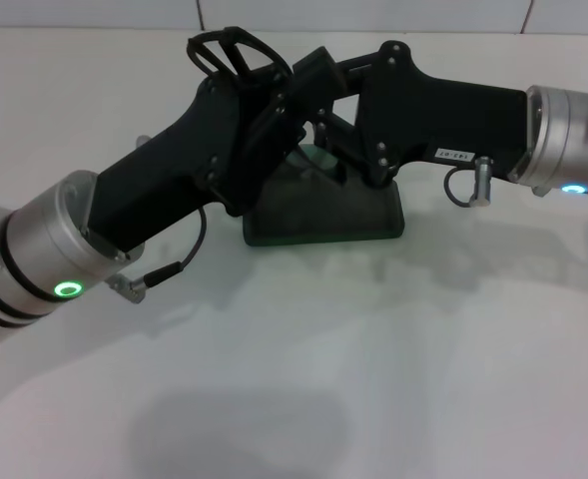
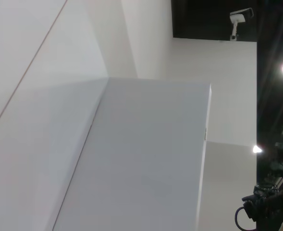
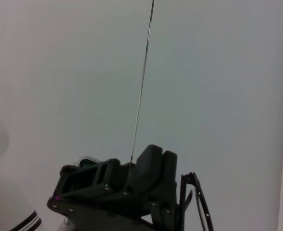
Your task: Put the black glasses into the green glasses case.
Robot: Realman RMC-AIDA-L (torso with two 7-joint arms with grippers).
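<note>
While both arms meet near the far edge of the table (image 1: 393, 379), the left gripper (image 1: 264, 95) is clamped on the black glasses (image 1: 232, 55), above the green glasses case (image 1: 323, 215); right gripper (image 1: 318, 120) state is unclear.

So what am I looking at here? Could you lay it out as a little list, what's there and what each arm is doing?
surface: white table
case: green glasses case lying on the table, partly hidden behind both grippers
glasses: black glasses lifted up above the case, at the tip of the left gripper
left arm: left gripper reaching in over the case, appears to hold the glasses
right arm: right gripper reaching in over the case, meeting the left one
glasses in case: not yet
</note>
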